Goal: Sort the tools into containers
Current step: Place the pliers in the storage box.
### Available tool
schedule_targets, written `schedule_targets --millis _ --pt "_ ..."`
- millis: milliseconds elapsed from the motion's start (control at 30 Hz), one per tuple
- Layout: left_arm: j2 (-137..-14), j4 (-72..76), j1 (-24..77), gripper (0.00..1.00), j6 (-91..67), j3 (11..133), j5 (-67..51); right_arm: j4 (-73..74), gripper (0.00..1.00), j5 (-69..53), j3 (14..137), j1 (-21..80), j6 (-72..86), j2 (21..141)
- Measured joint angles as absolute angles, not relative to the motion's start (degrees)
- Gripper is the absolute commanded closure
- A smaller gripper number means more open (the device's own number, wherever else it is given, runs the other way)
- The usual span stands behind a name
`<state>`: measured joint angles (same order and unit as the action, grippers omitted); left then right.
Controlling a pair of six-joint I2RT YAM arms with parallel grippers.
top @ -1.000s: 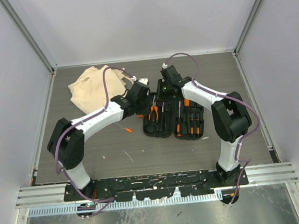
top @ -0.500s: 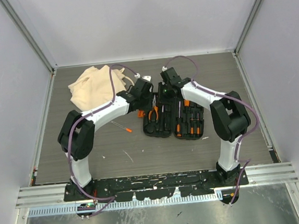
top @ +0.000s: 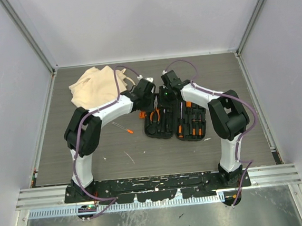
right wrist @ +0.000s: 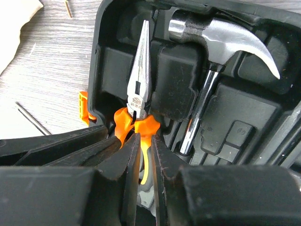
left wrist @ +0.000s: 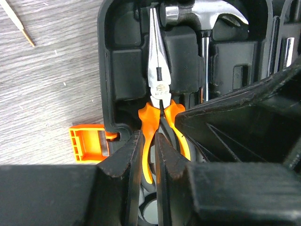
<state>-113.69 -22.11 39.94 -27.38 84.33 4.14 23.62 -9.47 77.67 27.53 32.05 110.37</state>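
Left gripper (left wrist: 149, 136) and right gripper (right wrist: 143, 137) each straddle one handle of the pliers (left wrist: 157, 70); I cannot tell if clamped, so squeeze before lifting

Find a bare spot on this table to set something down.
Bare table lies in front of the tool case between the arm bases, and in the strip behind the case. Crowded: the case's left half, where the left gripper and right gripper straddle the long-nose pliers; a loose screwdriver left of it, the cloth bag at back left.
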Motion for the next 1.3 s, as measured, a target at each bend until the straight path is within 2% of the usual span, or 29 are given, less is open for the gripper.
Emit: schedule_targets --millis 267,433,867,1300 --pt "-115.2 -22.09 39.97 0.84 -27.38 84.64 3.36 23.33 0.79 -10.07 77.62 27.53 32.05 110.41" --pt "-115.42 -22.37 39.94 0.93 -27.24 85.01 3.25 23.16 0.81 -10.35 77.52 27.53 32.08 110.98" --pt "-116.03 -22.76 39.94 1.0 -26.94 86.19 3.2 23.73 0.89 -9.34 77.62 27.73 32.08 111.15" --pt "-117.14 -22.44 39.83 1.0 -27.64 86.43 3.25 23.59 0.91 -7.27 77.3 28.34 32.51 112.38"
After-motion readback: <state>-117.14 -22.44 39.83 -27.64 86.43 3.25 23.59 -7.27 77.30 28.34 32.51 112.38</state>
